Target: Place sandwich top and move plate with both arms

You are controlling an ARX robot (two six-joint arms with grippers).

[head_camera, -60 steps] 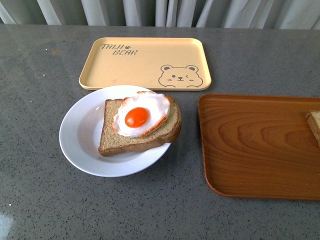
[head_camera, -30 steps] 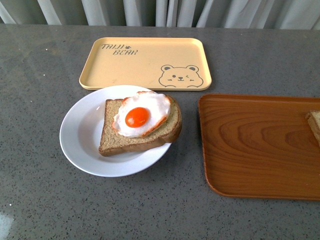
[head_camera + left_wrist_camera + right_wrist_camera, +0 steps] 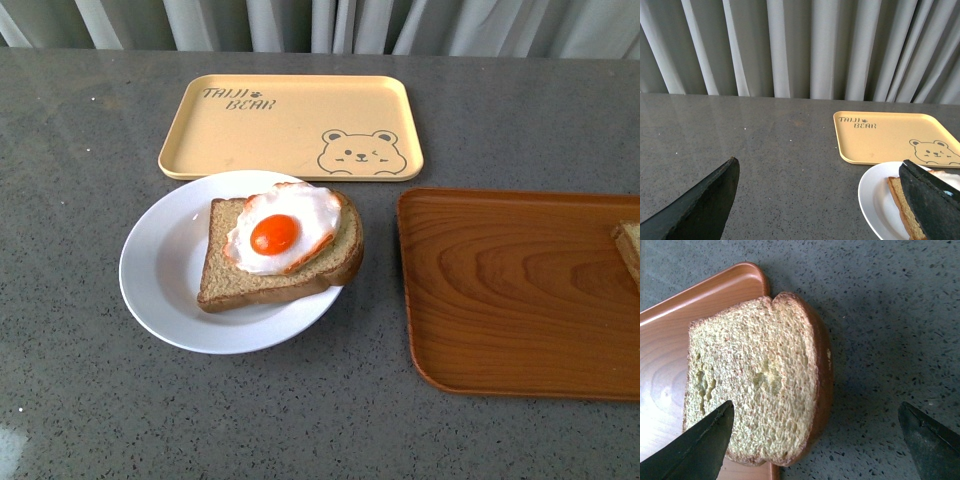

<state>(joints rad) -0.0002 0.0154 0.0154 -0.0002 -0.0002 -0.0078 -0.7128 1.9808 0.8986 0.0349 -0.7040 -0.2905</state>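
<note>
The sandwich top, a pale yellow bread slice with a few dents, lies on the corner of the wooden tray, with its crust hanging over the rim. My right gripper hovers open above it, one finger over the slice and the other over the table. In the front view only a sliver of the sandwich top shows at the right edge. The white plate holds another bread slice topped with a fried egg. My left gripper is open beside the plate. Neither arm shows in the front view.
A yellow bear-printed tray sits just behind the plate, nearly touching its rim. The brown wooden tray lies to the plate's right. Grey curtains hang behind the speckled grey table.
</note>
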